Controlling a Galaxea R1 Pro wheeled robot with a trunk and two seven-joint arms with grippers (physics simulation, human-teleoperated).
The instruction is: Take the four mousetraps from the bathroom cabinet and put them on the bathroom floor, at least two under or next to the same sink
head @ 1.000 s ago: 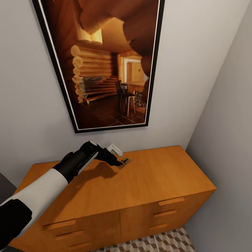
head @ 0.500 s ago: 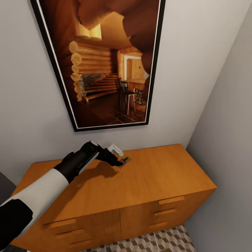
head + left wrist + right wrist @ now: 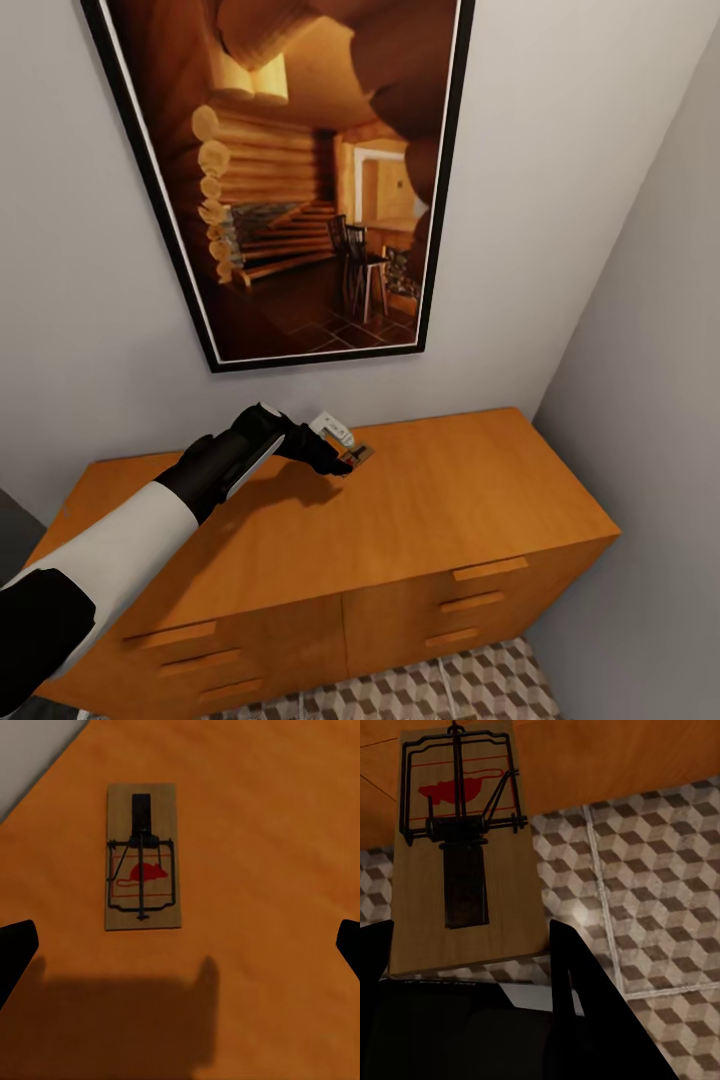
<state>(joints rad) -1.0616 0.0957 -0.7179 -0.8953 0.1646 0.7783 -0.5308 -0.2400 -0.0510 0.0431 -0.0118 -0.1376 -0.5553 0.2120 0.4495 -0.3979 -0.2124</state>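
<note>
Hovering spread over a mousetrap (image 3: pixel 142 856), left pincer (image 3: pixel 340 462); right pincer (image 3: pixel 472 967) grips another.

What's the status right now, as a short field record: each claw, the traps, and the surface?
left claw: open, over the cabinet top, fingers either side of a trap, not touching it
trap on cabinet: flat tan wooden mousetrap with red mouse mark, lying on the orange-brown wooden cabinet
right claw: shut on a second tan wooden mousetrap, above the cube-patterned tile floor
</note>
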